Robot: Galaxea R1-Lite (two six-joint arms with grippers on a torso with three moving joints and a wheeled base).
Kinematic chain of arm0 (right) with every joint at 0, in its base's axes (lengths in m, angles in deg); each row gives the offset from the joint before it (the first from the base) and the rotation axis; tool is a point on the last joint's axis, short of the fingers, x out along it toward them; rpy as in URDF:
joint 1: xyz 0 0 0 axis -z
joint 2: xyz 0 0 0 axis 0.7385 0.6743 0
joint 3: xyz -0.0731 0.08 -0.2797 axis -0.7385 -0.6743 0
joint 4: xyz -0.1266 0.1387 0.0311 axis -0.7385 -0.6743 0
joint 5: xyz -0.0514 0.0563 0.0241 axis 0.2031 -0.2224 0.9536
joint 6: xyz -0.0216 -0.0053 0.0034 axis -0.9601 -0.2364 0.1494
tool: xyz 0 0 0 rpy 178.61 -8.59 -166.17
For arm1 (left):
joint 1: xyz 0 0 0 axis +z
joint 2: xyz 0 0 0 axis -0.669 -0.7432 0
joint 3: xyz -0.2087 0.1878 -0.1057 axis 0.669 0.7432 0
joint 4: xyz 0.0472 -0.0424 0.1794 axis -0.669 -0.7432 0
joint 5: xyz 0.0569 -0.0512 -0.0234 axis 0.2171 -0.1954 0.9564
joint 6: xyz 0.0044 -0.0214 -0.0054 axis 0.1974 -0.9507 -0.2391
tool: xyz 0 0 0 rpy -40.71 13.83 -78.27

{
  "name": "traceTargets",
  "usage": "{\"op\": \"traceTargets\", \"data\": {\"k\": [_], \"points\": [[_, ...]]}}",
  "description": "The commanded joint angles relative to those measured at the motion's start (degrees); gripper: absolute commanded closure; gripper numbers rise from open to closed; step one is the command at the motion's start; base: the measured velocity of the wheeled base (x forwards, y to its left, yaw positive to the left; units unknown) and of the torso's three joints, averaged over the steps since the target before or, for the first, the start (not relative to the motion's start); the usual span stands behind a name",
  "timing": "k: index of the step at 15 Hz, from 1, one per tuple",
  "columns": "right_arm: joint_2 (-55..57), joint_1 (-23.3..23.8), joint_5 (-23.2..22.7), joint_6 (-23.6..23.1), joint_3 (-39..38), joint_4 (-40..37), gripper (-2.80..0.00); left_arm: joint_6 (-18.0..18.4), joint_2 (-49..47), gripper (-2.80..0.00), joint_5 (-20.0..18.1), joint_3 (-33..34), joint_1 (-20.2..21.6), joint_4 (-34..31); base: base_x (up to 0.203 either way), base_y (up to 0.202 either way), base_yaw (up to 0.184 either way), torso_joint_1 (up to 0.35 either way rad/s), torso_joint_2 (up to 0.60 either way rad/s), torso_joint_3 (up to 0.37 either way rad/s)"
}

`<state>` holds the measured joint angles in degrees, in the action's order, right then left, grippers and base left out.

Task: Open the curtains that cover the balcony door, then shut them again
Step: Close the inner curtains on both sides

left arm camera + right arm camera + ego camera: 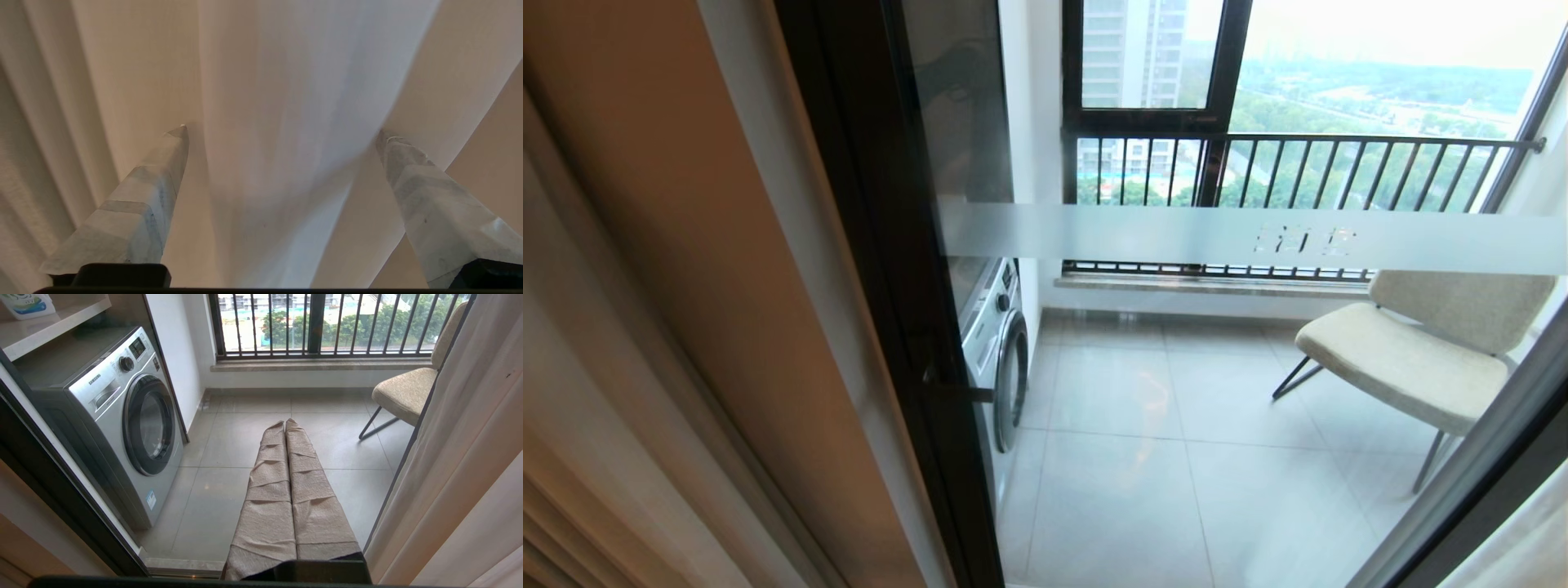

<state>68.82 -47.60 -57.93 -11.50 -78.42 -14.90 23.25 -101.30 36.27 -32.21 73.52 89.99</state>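
Two layers of the curtains [645, 327] hang bunched at the left of the balcony door [907, 245], whose dark frame and frosted band stand uncovered; more curtain fabric shows at the far right edge. Through the glass sit a tiled balcony floor [1143, 457], a silver washing machine [122, 416] on the left and a beige chair [1421, 343] on the right, near the barred railing [1298, 171]. Close against the folds, the left claw [282, 132] stands wide, a pale pleat between its fingers [163, 171] but not pinched. Pointing at the floor, the right claw [285, 424] is pressed together, holding nothing.
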Motion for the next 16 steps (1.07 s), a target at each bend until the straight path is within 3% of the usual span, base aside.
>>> {"op": "traceTargets", "data": {"k": [1, 6, 7, 11, 16], "points": [[0.1, 0.0, 0.0, 0.0, 0.0, 0.0, 0.00, -0.1, -1.9, -2.80, -0.2, -0.8, -0.1, 0.2, 0.000, 0.000, 0.000, 0.000, 0.00, 0.000], [0.0, 0.0, 0.0, 0.0, 0.0, 0.0, 0.00, -0.1, -2.3, -2.80, -1.8, -0.7, -0.3, 0.2, 0.000, 0.000, 0.000, 0.000, 0.00, 0.000], [0.1, 0.0, 0.0, 0.0, 0.0, 0.0, 0.00, 0.0, -2.4, 0.00, -1.8, -0.7, -0.4, 0.2, 0.000, 0.000, 0.000, 0.000, 0.00, 0.000], [0.0, 0.0, 0.0, 0.0, 0.0, 0.0, 0.00, 0.1, -2.6, 0.00, -4.5, -0.4, -0.5, 1.0, 0.000, 0.000, 0.000, 0.000, 0.00, 0.000], [0.1, 0.0, 0.0, 0.0, 0.0, 0.0, 0.00, 0.1, -1.9, 0.00, -5.2, 0.9, -0.5, 3.4, 0.000, 0.000, 0.000, 0.000, 0.00, 0.000]]}}
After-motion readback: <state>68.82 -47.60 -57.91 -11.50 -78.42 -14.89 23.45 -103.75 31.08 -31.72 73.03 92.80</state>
